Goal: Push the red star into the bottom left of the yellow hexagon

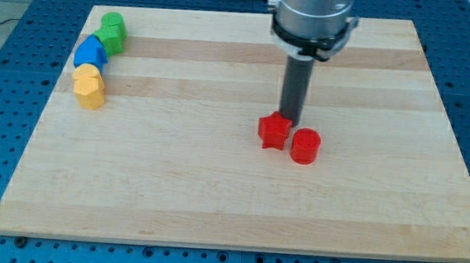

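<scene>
The tip is seen apparently touching the red star from above-right; the yellow hexagon lies far left; no hand is fitted.

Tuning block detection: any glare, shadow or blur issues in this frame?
Camera view: lighting even and soft, no strong glare on the wooden board; faint shadows only under the red star and red cylinder; blocks sharp, including the yellow hexagon; my tip sits just behind the star, its end partly hidden.
</scene>
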Robot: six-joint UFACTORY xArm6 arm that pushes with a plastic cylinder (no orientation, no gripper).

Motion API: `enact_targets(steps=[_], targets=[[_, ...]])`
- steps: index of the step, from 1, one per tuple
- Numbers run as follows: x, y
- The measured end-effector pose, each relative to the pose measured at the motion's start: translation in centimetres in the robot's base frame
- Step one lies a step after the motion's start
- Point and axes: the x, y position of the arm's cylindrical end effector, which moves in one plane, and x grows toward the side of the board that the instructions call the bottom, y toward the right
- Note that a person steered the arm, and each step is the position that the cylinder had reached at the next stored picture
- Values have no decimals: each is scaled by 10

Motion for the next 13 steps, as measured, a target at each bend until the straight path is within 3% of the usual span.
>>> enact_targets(steps=[1,2,3,4,5,6,8,9,10,12,13], targets=[[-2,-8],[-5,56],[7,74],[7,33],[10,-44],[7,-72],[1,15],[21,18],[55,-20],[59,-141],[59,-163]])
